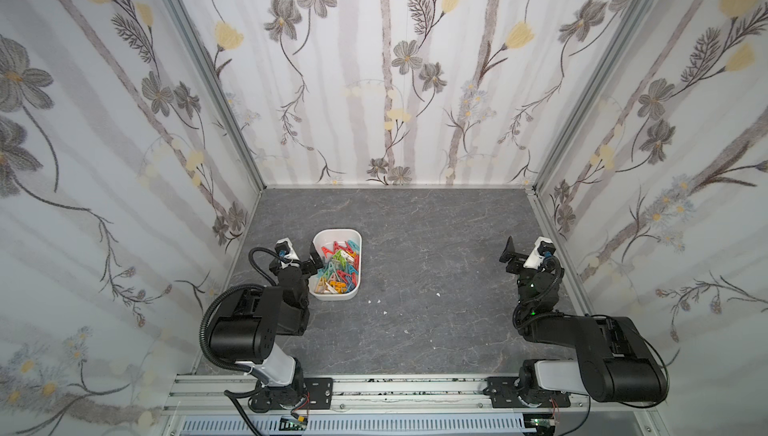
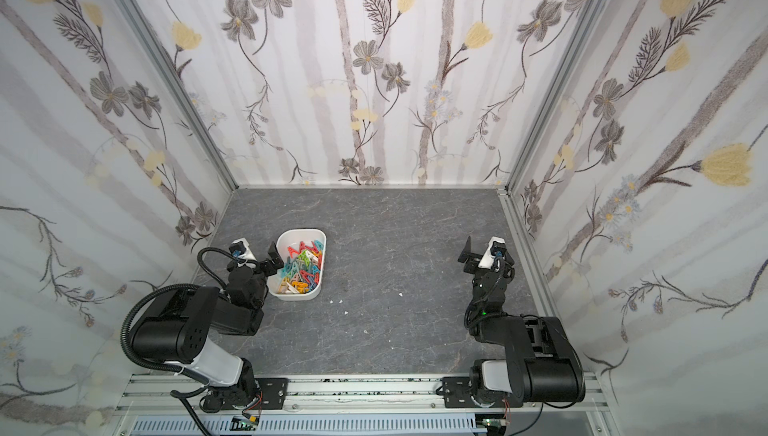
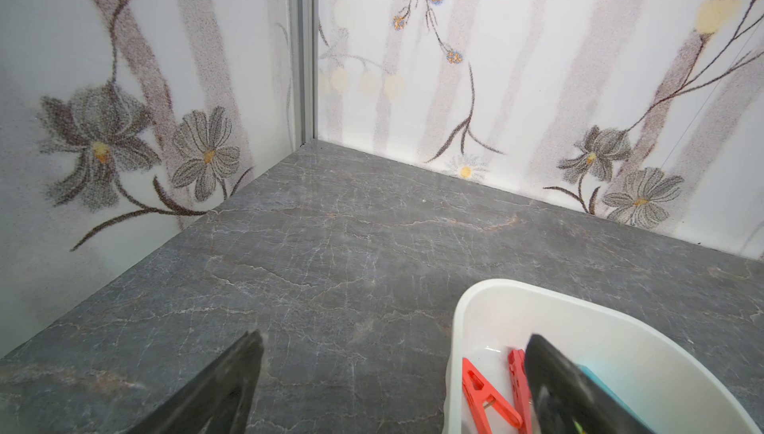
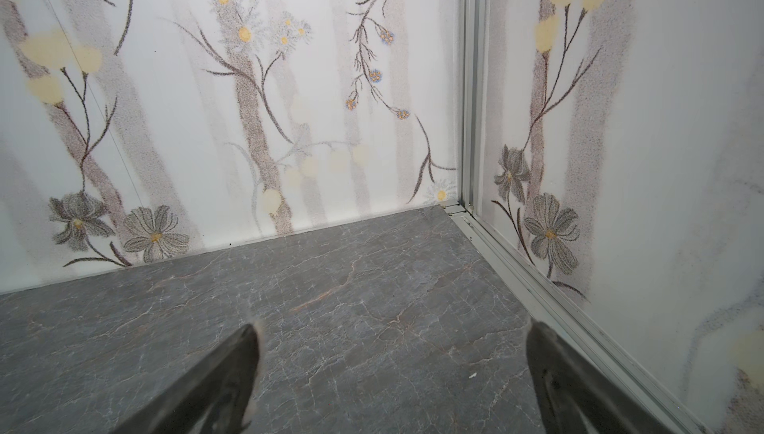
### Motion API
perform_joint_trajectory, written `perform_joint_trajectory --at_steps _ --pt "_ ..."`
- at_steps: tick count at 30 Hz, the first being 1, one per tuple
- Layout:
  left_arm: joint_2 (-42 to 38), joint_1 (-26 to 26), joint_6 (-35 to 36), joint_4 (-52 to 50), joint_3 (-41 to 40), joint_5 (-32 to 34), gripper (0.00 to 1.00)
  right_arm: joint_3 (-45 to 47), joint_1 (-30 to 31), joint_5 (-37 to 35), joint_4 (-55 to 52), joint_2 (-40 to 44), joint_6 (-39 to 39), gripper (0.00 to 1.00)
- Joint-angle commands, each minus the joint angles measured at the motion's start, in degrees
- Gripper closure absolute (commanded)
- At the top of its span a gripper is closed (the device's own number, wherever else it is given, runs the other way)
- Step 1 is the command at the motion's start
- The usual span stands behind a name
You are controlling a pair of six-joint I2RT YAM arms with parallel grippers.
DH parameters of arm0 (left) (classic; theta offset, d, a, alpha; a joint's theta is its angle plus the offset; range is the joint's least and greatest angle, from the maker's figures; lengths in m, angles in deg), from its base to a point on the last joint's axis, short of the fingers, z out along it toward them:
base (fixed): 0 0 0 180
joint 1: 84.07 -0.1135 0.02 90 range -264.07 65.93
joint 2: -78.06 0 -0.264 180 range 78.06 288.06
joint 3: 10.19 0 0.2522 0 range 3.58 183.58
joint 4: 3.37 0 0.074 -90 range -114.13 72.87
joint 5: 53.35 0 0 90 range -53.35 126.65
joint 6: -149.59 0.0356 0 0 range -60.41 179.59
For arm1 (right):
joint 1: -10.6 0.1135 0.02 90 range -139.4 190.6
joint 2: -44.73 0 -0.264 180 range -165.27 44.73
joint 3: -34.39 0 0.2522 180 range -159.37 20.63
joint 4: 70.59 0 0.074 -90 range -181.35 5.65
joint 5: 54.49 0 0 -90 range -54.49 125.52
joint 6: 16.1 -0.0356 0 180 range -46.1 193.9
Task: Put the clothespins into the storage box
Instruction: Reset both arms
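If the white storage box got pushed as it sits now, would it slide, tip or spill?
Probably slides: the storage box looks low and wide on a smooth tabletop. Likely light, holding only small plastic clothespins. The loose heap seems below the rim, so spilling looks unlikely.

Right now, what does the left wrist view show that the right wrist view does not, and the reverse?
Only the left wrist view: the white storage box, with red clothespins inside, and one finger of the open left gripper in front of it. Only the right wrist view: the open right gripper over bare table, a small white fleck, and a metal rail along the side wall. Both: grey marbled table, flowered walls, a metal corner post, and nothing between the jaws.
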Motion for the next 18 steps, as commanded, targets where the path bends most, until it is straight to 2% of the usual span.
perform_joint_trajectory --at_steps 1,18 --pt "0.12 -0.01 0.98 1.75 0.37 1.12 0.0 -0.39 0.04 -0.49 1.28 -0.14 1.01 0.0" --pt "0.23 0.27 1.3 1.5 0.52 1.33 0.0 -0.38 0.11 -0.45 1.34 -0.19 1.03 0.0"
